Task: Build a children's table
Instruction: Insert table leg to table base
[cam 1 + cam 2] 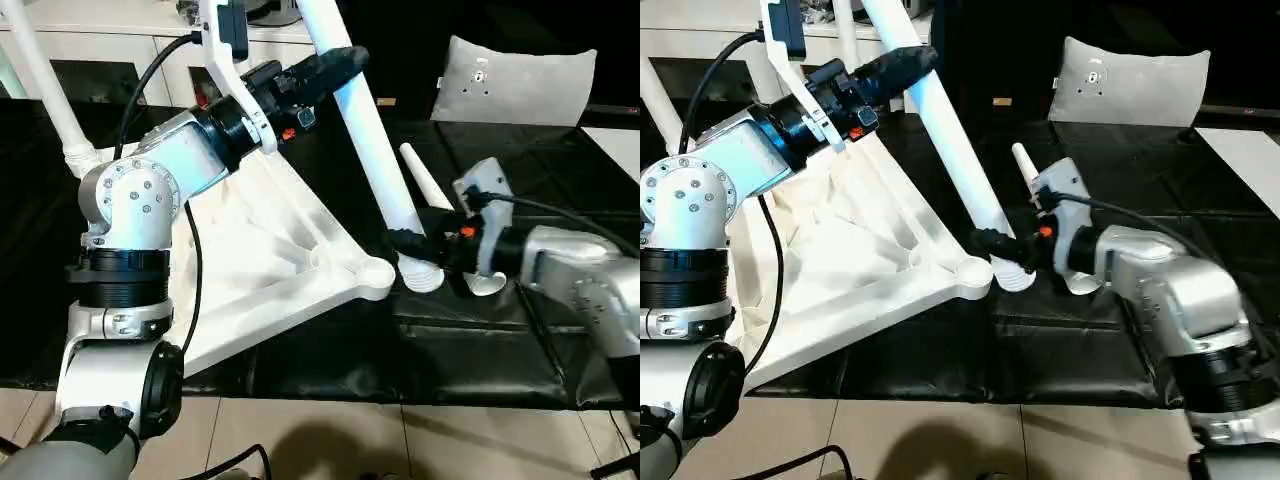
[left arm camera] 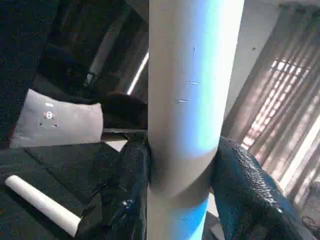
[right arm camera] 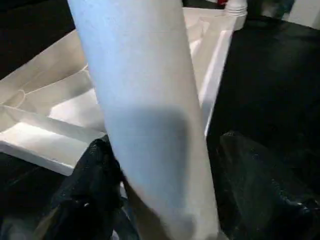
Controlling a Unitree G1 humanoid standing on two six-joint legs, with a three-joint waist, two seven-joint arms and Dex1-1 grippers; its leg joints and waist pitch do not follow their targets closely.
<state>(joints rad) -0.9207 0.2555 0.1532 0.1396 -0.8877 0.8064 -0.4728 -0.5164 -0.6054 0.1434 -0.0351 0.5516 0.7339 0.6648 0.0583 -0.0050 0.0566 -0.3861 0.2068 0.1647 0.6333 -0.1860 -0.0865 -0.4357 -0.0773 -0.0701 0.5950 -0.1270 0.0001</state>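
A: What's the surface?

B: A black mat (image 1: 470,350) over a table, with pale floor at the near edge and a white cabinet (image 1: 120,50) at the far left.

A: The left gripper (image 1: 335,62)?

B: Its black fingers (image 2: 125,200) pinch a white leg (image 1: 370,150) high up, one on each side. The leg leans, its lower end beside the near corner socket (image 1: 375,277) of the upturned table top (image 1: 260,260).

A: And the right gripper (image 1: 415,245)?

B: It's low at that same leg's foot. The fingers (image 3: 90,195) flank the tube; whether they press on it I cannot tell.

A: Anything else?

B: Another leg (image 1: 425,180) lies on the mat just beyond, a third (image 1: 45,80) stands at the far left corner, and a grey cushion (image 1: 515,85) sits far right.
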